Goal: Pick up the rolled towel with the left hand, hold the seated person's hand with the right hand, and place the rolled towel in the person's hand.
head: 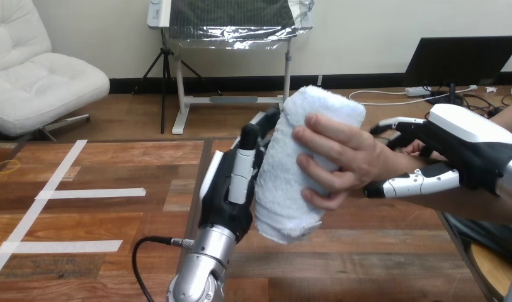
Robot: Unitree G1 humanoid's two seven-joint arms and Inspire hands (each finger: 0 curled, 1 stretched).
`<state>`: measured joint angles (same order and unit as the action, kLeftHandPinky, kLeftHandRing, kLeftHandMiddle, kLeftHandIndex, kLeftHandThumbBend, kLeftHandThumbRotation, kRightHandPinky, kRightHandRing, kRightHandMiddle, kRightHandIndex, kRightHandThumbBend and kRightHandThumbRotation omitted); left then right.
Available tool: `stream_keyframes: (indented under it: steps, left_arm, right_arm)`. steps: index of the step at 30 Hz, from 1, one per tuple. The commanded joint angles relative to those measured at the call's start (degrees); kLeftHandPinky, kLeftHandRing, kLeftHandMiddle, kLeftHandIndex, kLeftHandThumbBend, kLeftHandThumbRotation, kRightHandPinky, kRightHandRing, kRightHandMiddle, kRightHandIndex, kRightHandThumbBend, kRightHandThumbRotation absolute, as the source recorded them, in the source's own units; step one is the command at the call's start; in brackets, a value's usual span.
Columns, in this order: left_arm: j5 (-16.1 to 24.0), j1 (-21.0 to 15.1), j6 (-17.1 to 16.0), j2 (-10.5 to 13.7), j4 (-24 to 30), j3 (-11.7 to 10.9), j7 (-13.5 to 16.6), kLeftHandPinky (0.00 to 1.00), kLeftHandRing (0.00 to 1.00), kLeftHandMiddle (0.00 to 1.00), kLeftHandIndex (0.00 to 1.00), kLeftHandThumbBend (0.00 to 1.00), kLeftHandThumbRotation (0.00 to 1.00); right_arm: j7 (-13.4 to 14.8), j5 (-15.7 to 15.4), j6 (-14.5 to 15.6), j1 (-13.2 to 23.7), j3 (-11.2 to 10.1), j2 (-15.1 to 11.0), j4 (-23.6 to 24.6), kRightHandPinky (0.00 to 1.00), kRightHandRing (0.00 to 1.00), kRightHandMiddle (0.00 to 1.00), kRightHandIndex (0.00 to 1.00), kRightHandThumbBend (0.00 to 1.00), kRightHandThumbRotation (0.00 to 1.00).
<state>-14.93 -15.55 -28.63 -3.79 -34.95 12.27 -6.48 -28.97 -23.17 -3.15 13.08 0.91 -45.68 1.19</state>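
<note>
While the left hand lets go of the towel, the person's hand grips it, the right hand curled round their wrist.

I find no readable text, label, number or sign. The rolled towel at centre is plain white. The shells of the left hand at six o'clock and the right hand at three o'clock look unmarked. The tape strips at nine o'clock on the table are bare.
</note>
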Motion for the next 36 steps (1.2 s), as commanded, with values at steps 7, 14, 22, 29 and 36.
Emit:
stream_keyframes:
  steps: [7, 14, 22, 29, 36]
  left_arm:
    - [-1.08, 0.43, -0.84, -6.15, 4.09, -2.75, 1.13, 1.00, 1.00, 1.00, 1.00, 0.97, 1.00]
    - [-0.51, 0.94, -1.28, -5.99, 5.20, -3.35, 2.31, 1.00, 1.00, 1.00, 1.00, 0.97, 1.00]
    - [0.95, 2.08, -1.96, -5.14, 7.41, -3.45, 3.85, 1.00, 1.00, 1.00, 1.00, 0.98, 1.00]
    - [1.14, 3.48, -1.87, -4.48, 10.19, -3.52, 4.74, 1.00, 1.00, 1.00, 1.00, 0.98, 1.00]
    - [0.67, 5.76, -1.77, -2.72, 15.05, -3.23, 3.59, 1.00, 1.00, 1.00, 1.00, 0.95, 1.00]
  right_arm:
    - [4.46, 2.60, -2.02, -0.65, -4.17, 1.29, 3.30, 0.99, 0.99, 0.99, 1.00, 1.00, 0.91]
    - [6.93, 4.84, -2.71, -1.99, -5.75, 2.71, 3.96, 0.96, 1.00, 1.00, 1.00, 1.00, 0.98]
    - [8.59, 8.90, -4.35, -3.55, -7.91, 3.83, 4.00, 0.85, 1.00, 1.00, 1.00, 1.00, 1.00]
    - [9.64, 11.31, -5.28, -5.45, -9.99, 4.72, 5.99, 0.80, 1.00, 1.00, 1.00, 1.00, 1.00]
    - [12.11, 14.34, -6.21, -8.64, -12.68, 7.72, 10.49, 0.85, 1.00, 1.00, 1.00, 1.00, 1.00]
